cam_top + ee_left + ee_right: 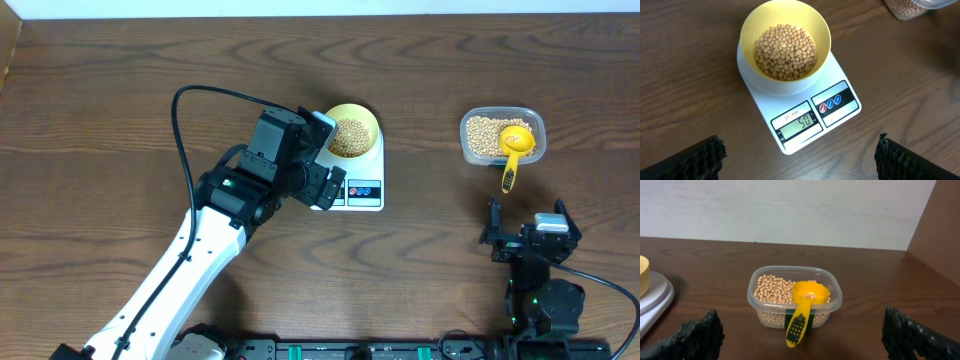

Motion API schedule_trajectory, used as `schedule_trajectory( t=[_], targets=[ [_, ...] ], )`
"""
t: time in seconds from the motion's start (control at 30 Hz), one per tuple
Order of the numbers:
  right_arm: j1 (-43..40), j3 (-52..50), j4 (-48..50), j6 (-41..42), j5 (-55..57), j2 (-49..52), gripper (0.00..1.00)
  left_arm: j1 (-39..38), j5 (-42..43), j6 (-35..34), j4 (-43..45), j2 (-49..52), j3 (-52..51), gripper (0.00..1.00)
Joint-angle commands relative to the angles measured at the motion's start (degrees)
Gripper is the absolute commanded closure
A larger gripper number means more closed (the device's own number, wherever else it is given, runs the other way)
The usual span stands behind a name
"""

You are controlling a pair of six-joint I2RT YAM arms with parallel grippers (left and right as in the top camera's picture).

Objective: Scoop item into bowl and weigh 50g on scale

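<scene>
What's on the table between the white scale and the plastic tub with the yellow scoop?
Nothing. Only bare wooden table lies between the scale and the tub. The overhead view shows it.

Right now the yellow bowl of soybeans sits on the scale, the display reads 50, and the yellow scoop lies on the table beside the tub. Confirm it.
Not the scoop: the right wrist view shows the yellow scoop in the clear tub, head on the soybeans, handle out over the rim. The yellow bowl does sit on the scale, display reading 50.
</scene>
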Motion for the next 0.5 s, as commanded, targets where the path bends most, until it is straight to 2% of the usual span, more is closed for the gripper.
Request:
schedule_trajectory(
  t=[0.0,0.3,0.47],
  targets=[
    [-0.13,-0.15,-0.28,0.85,0.74,-0.39,0.01,0.24,-0.70,0.57,0.04,-0.02,0.20,0.02],
    [-0.13,-0.15,-0.39,4.57,-0.46,-0.39,0.01,0.24,-0.70,0.57,0.04,-0.02,0.20,0.02],
    [-0.13,-0.15,-0.42,3.41,-0.42,-0.39,0.01,0.24,-0.70,0.57,0.04,-0.02,0.20,0.02]
  ],
)
